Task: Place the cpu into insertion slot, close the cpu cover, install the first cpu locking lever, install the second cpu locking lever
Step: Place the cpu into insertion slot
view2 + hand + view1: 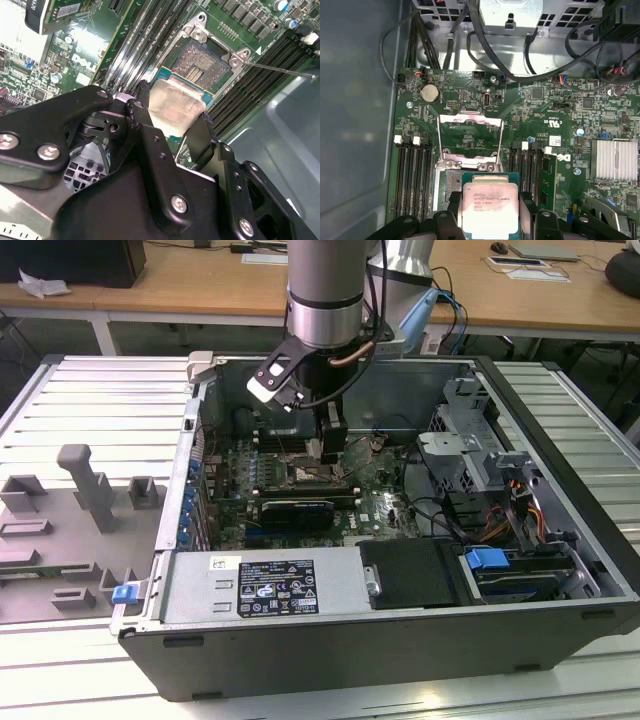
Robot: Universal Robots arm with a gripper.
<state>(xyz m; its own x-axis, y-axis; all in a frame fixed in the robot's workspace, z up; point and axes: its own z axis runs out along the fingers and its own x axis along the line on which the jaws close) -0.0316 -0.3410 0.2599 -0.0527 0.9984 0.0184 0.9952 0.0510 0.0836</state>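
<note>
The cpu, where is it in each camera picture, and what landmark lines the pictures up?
Exterior view: too small to pick out; look under the gripper, just above the socket.
Second wrist view: the cpu is clamped between the black fingers, in front of the bare socket.
First wrist view: the cpu lies between the fingers, next to the open cpu cover.
Shared landmark: the socket, flanked by the long memory slots.

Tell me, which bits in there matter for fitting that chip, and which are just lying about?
In the job: the cpu, gripped by the tool; the open cpu cover; the insertion slot.
Just there: coin battery, finned heatsink, black cables.
</note>
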